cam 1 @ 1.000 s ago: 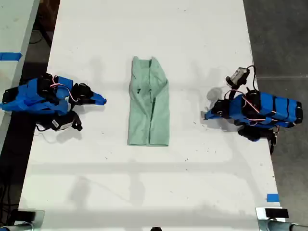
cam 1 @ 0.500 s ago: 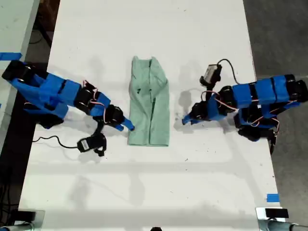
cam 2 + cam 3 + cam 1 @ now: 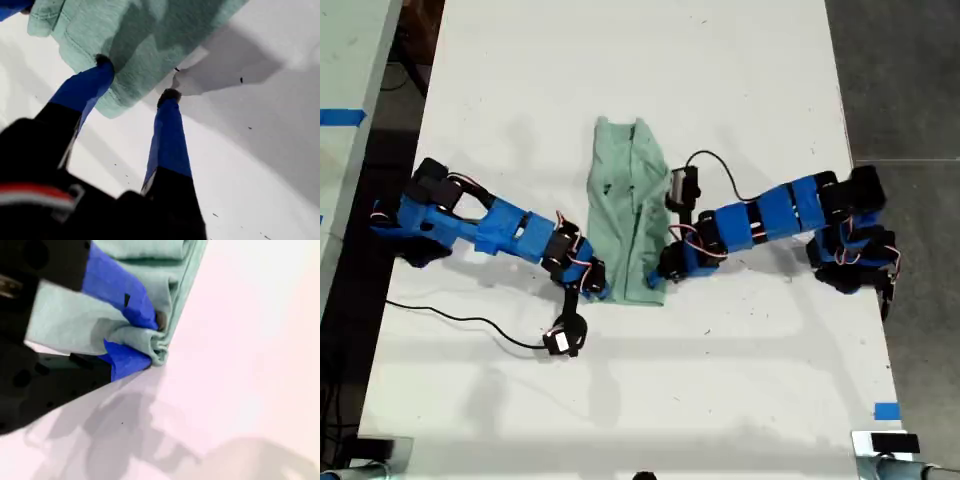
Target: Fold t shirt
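One t shirt (image 3: 631, 212) lies folded lengthwise at the exterior view's centre on the white table (image 3: 640, 400). Two claws work its lower corners: my first claw (image 3: 135, 77) spread open astride one corner, my second claw (image 3: 150, 340) pinching the other.

White tabletop under even overhead light.
The long white table (image 3: 620, 400) carries soft shadows and blue tape markers (image 3: 886, 411); dark grey floor (image 3: 900, 80) borders it on the exterior view's right.

The t shirt (image 3: 632, 210) is plain pale mint green, no print. The desk (image 3: 640, 400) is white with a blue tape patch (image 3: 886, 411). Both arms are bright blue; the black parts are probably motors.
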Robot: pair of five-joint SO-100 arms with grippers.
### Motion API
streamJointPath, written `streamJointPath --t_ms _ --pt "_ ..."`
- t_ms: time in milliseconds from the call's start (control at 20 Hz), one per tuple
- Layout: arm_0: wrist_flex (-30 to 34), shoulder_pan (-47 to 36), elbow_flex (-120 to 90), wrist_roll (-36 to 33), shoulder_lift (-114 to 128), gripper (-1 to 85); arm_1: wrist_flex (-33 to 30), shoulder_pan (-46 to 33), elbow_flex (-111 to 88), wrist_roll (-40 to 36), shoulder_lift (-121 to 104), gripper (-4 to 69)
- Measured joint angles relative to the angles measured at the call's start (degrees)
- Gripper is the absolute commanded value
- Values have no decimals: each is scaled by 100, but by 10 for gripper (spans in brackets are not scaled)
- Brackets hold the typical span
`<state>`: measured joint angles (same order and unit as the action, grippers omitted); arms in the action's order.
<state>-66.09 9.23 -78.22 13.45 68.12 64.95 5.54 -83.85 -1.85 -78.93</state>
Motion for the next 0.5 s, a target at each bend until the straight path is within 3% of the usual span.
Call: streamJointPath --t_ms 150,400,500 --pt "-53 0 105 0 -26 -1 105 62 571 -26 589 21" --pt "-70 0 237 0 -44 -1 659 149 1178 281 976 22" --pt "-281 9 650 -44 -44 -1 1160 255 1468 404 1002 22"
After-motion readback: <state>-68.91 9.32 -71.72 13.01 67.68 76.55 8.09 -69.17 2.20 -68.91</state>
